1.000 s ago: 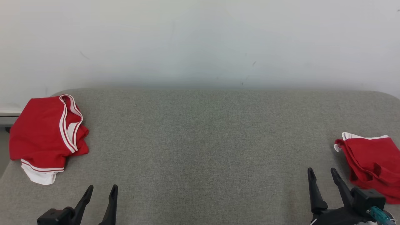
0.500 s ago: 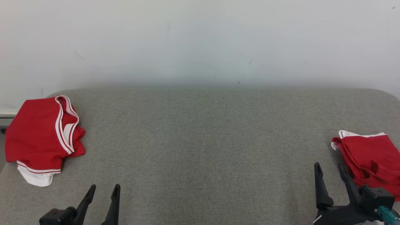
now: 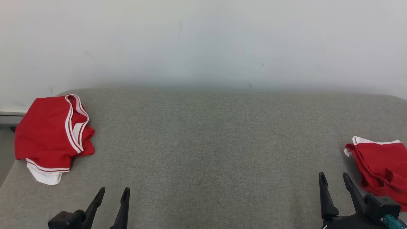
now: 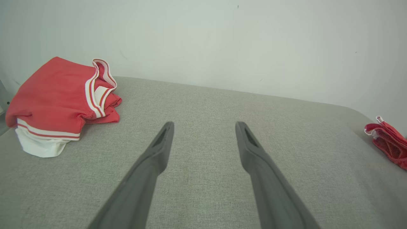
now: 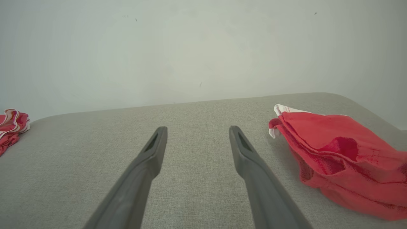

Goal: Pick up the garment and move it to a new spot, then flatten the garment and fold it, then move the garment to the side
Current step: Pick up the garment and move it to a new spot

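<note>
**Grey woven fabric worktop [image 3: 203,143]: nothing lifted yet**

At the near edge, your left gripper [image 3: 114,190] and right gripper [image 3: 334,175] hover with fingers apart, holding nothing. Further back at the right edge, just beside the right gripper, lies a crumpled red cloth garment with a white hem [image 3: 381,162]. It looks unhandled, so pick-up, flattening, folding and moving aside all remain. Farthest, by the left edge, a bundled red garment with white striped trim [image 3: 47,133] seems already folded.

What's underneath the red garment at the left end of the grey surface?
A white layer pokes out at the near edge of the red garment, and both rest on the grey surface. Anything else beneath is covered by the cloth.
</note>
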`<state>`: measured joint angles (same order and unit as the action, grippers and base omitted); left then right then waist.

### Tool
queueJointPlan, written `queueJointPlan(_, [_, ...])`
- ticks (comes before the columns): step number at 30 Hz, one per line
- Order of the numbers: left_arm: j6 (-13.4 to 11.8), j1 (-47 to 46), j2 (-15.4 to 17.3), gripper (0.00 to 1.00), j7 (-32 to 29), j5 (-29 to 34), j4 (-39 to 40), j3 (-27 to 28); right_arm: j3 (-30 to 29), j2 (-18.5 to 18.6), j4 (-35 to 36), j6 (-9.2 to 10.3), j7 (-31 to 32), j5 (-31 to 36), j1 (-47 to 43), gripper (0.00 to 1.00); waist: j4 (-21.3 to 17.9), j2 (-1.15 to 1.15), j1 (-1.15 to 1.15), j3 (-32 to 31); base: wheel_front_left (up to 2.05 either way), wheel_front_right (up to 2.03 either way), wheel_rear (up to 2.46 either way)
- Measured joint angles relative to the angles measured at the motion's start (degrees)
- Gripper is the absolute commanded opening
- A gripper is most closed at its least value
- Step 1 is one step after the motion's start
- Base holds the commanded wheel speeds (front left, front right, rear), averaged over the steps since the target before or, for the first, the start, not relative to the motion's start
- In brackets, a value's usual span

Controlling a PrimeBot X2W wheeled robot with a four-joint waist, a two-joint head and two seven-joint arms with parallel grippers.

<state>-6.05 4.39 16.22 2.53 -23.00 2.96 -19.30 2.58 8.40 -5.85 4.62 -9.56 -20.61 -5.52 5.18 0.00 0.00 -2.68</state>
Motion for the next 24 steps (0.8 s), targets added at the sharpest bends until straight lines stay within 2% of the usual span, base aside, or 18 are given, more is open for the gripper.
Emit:
queueJointPlan(9, [-0.3, 0.1, 0.0, 1.0, -0.6, 0.6, 0.5, 0.2, 1.2, -0.2, 0.5, -0.04, 1.0, -0.1, -0.4, 1.0, 4.6, 0.0, 0.0, -0.1, 0.0, 0.0, 0.0])
queueJointPlan(18, [-0.6, 4.0, 0.8, 1.0, -0.5, 0.8, 2.3, 3.4, 4.9, -1.4, -0.4, -1.44, 2.6, -0.1, 2.0, 1.0, 11.5, 0.0, 0.0, -0.3, 0.0, 0.0, 0.0])
queueJointPlan(24, [-1.0, 6.3, 0.9, 1.0, -0.5, 1.3, 4.0, 5.5, 5.7, -1.8, -0.2, -1.59, 3.2, 0.0, 2.0, 1.0, 16.4, 0.0, 0.0, -0.2, 0.0, 0.0, 0.0])
